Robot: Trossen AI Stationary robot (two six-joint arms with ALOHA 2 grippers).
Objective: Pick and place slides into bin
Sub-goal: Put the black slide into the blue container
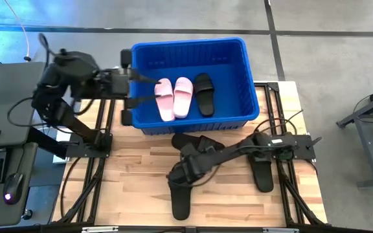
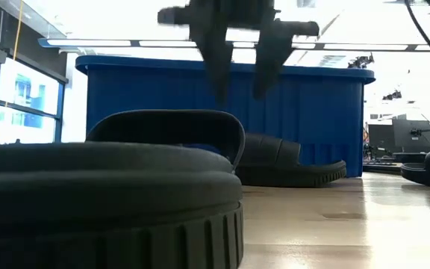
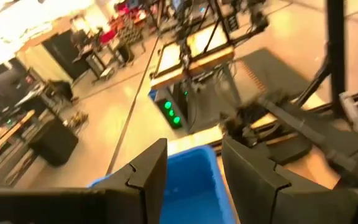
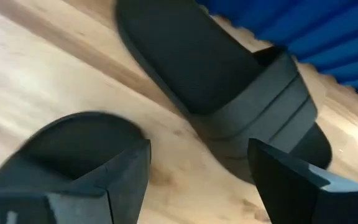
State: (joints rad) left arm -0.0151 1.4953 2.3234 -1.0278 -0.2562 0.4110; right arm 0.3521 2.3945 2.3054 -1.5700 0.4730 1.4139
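Right gripper [image 1: 175, 173], fingers spread, over a black slide [image 1: 180, 202] at 6 o'clock on the table [image 1: 141, 188]. Left gripper [image 1: 155, 88], fingers spread, at the 9 o'clock rim of the bin [image 1: 238, 48]. Inside: two pink slides [image 1: 173, 97] beside one black slide [image 1: 204, 93].

bin [image 1: 228, 58]: blue, on table | inside: two pink slides [image 1: 173, 97], one black [image 1: 204, 93] | three black outside
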